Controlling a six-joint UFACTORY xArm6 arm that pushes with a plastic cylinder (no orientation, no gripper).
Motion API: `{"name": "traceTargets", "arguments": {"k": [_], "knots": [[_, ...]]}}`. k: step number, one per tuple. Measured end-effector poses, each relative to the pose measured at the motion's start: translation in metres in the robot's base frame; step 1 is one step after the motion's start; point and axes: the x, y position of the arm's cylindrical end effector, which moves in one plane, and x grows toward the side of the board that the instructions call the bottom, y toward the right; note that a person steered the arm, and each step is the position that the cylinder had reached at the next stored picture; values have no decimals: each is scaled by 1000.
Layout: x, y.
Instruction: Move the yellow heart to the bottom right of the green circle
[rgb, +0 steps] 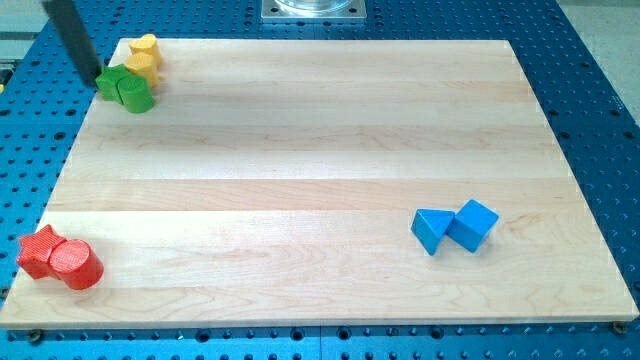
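Two yellow blocks sit close together at the view's top left: one (147, 45) at the board's top edge and one (140, 66) just below it. I cannot tell which of them is the heart. The green circle (137, 96) lies just below them, touching the lower yellow block. A second green block (113, 80), perhaps a star, sits against the circle's left side. My tip (96, 79) is at the left side of this second green block, touching it or nearly so. The rod slants up to the view's top left.
A red star (38, 249) and a red circle (79, 266) sit together at the bottom left corner. Two blue blocks (431, 229) (473, 224) touch at the lower right. The wooden board (320, 150) lies on a blue perforated table.
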Motion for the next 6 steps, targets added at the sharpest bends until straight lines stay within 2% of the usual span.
{"name": "traceTargets", "arguments": {"k": [1, 2, 3, 4, 5, 6], "knots": [[-45, 8], [-48, 68], [41, 114], [61, 160], [-9, 114], [-31, 43]]}}
